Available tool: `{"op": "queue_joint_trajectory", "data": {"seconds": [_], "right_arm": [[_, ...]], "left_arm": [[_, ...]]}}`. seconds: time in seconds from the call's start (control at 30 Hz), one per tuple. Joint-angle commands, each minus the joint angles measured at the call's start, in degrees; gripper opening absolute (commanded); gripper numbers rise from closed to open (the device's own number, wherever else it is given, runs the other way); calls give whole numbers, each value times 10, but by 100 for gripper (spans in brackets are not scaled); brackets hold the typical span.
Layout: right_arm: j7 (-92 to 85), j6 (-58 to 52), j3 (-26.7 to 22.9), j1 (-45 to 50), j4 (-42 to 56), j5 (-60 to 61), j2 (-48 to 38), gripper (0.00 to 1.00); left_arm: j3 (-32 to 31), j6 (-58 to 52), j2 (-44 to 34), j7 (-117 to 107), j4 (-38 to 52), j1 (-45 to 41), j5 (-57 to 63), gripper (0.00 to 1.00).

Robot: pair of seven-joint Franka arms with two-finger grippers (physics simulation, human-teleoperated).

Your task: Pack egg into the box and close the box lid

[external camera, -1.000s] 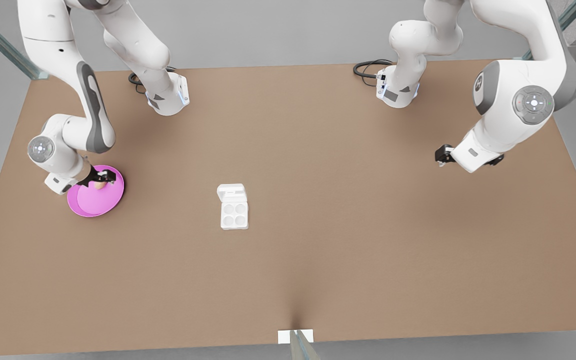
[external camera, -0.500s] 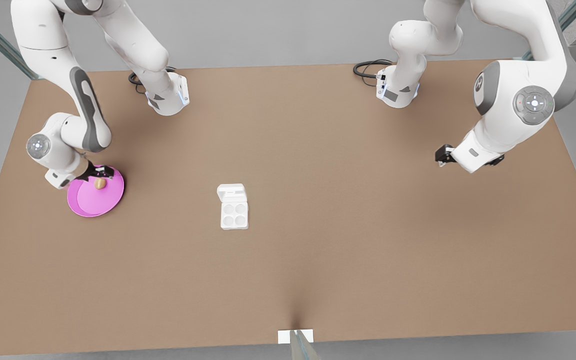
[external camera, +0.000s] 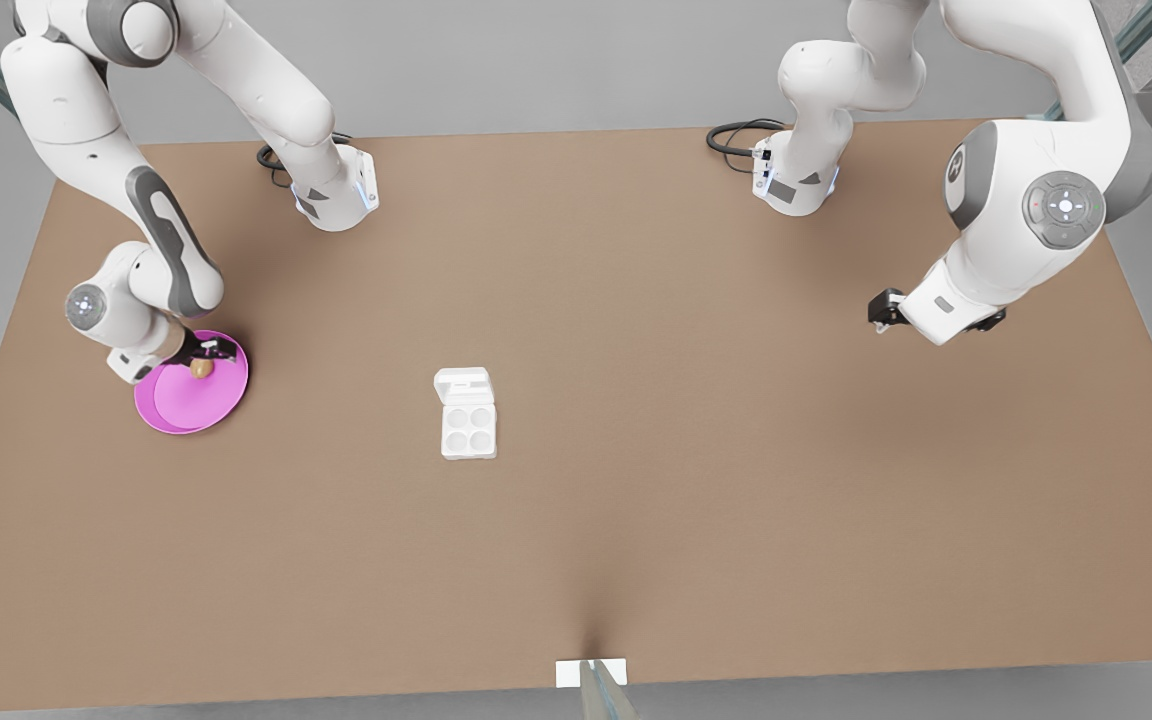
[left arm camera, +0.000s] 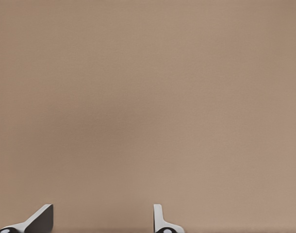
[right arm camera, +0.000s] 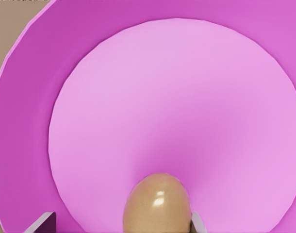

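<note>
In the front view, two white arms reach over one brown flat surface (external camera: 696, 450). At the left of the frame, the right pincer (external camera: 204, 352) hangs over the upper edge of one round pink plate (external camera: 186, 410), and one tiny tan-brown oval egg (external camera: 201, 368) lies on that plate just beneath its tips. Near the centre of the frame stands one small white square box (external camera: 468, 428) with four round cups, all bare; its flat white box lid (external camera: 462, 383) lies folded open toward the top of the frame. The egg is well apart from the box. At the right of the frame, the left pincer (external camera: 880, 309) waits above the bare surface.

In the left wrist view, two fingertips (left arm camera: 39, 219) show at the bottom edge with a wide gap between them, spread apart over plain brown surface.

In the right wrist view, the egg (right arm camera: 157, 203) sits at the bottom centre on the plate's (right arm camera: 22, 136) pale inner disc. Two fingertips (right arm camera: 41, 223) flank it; one stands clear of the egg, so the pincer is spread and grips nothing.
</note>
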Motion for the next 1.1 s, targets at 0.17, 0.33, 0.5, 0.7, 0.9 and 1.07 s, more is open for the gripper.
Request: {"op": "queue_joint_trajectory", "data": {"seconds": [0.17,0.33,0.5,0.7,0.9,1.07], "right_arm": [[-35,21,1,6,7,1,14,100],[-35,32,1,5,8,1,22,100],[-50,32,1,5,10,1,22,46],[-51,32,1,10,20,1,26,41],[-51,31,4,12,26,2,26,39],[-51,28,30,5,39,2,19,39]], "left_arm": [[0,0,0,0,0,2,0,100],[0,0,0,0,0,2,1,100],[0,0,0,1,0,2,1,100],[-2,0,1,0,0,-14,1,100],[-2,0,1,0,0,-15,1,100],[-2,0,1,0,0,-16,1,100]]}}
